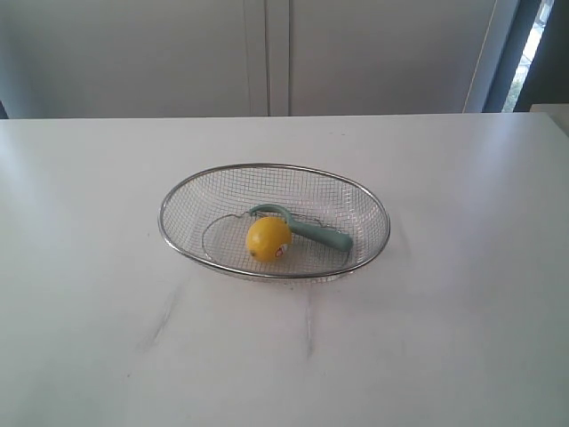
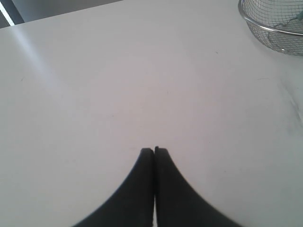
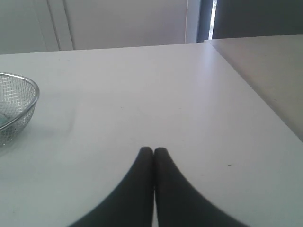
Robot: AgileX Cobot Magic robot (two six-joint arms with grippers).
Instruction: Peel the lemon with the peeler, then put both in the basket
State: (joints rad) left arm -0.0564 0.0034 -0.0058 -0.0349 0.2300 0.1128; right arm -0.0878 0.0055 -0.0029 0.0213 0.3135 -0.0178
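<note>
Resting in the basket (image 1: 271, 165), lemon (image 1: 268, 238) touching peeler (image 1: 324, 236); left hand (image 2: 154, 150) and right hand (image 3: 153, 150) clenched, empty.

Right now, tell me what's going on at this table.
Nothing is being handled. The lemon and the peeler lie together inside the basket, with the peeler's head curving behind the lemon, whose sticker is showing. The left gripper and the right gripper are both shut and empty, each over the bare table beside the basket.
</note>
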